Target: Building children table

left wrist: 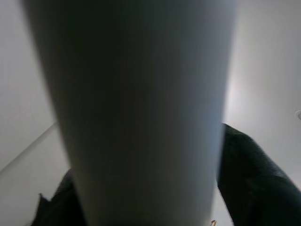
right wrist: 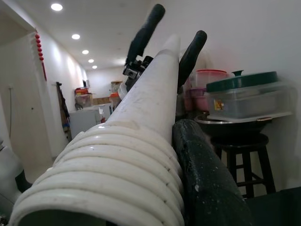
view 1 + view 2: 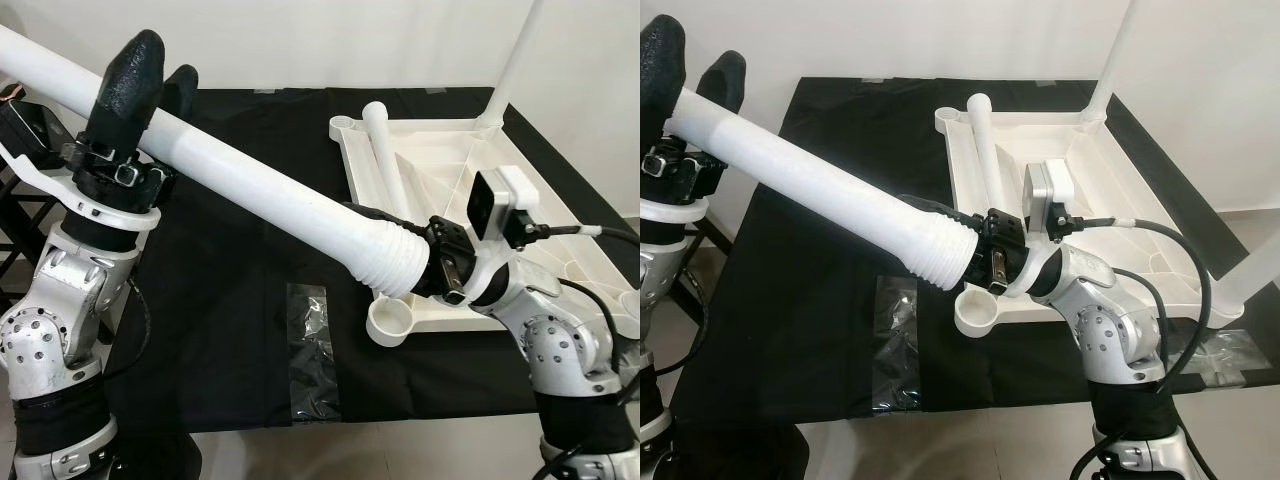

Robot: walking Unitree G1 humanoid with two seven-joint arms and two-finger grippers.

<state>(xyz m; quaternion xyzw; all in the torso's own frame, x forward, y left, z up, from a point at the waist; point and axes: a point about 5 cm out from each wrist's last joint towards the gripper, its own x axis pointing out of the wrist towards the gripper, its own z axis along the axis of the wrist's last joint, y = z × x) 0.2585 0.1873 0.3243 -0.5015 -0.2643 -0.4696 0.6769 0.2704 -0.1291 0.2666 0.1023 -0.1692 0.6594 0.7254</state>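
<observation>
A long white table leg (image 3: 250, 185) with a ribbed threaded end (image 3: 395, 262) slants across the black-covered table. My left gripper (image 3: 158, 90) is shut on its upper part at the left; one black finger (image 1: 254, 179) presses the tube. My right gripper (image 3: 375, 240) is shut on the threaded end, with a finger (image 2: 207, 188) lying along the ribs. That end is held well above the upside-down white tabletop (image 3: 470, 180). A second leg (image 3: 380, 150) lies loose on the tabletop. A third leg (image 3: 515, 60) stands upright in the far corner.
A black cloth (image 3: 230, 300) covers the work table, with a clear tape patch (image 3: 312, 345) near its front edge. White wall lies behind. A dark rack (image 3: 20, 190) stands at the left. A stool with stacked containers (image 2: 240, 94) shows in the right wrist view.
</observation>
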